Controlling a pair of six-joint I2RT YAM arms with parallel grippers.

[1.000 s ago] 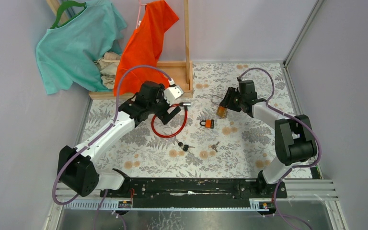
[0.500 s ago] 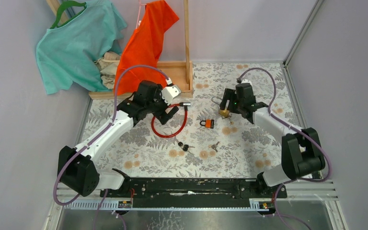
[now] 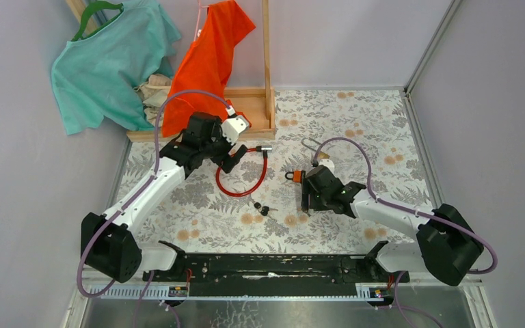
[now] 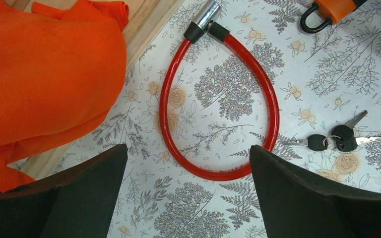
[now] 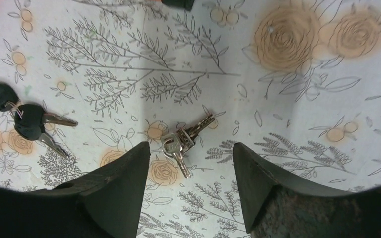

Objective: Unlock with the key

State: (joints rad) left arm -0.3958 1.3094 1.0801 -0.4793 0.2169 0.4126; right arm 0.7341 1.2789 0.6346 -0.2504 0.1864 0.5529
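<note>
The right gripper (image 5: 189,148) stands low over the flowered table (image 5: 302,89), its jaws wide apart and nothing in them. The small bunch of silver keys (image 5: 182,142) lies flat on the table just between the two fingers and touches neither of them. A bunch of black-headed keys (image 5: 24,118) lies apart to the left of it, outside the jaws. Seen from above, the right gripper itself hides the silver keys. The orange padlock (image 3: 295,176) lies just behind it, and another padlock (image 3: 312,145) lies further back. The left gripper (image 4: 188,148) is also wide open and empty, over the red cable lock (image 4: 218,174), which lies closed in a loop. Close to it are an orange shirt (image 4: 44,74) and the wooden frame (image 4: 146,22), with a green shirt (image 3: 102,61) in the corner
</note>
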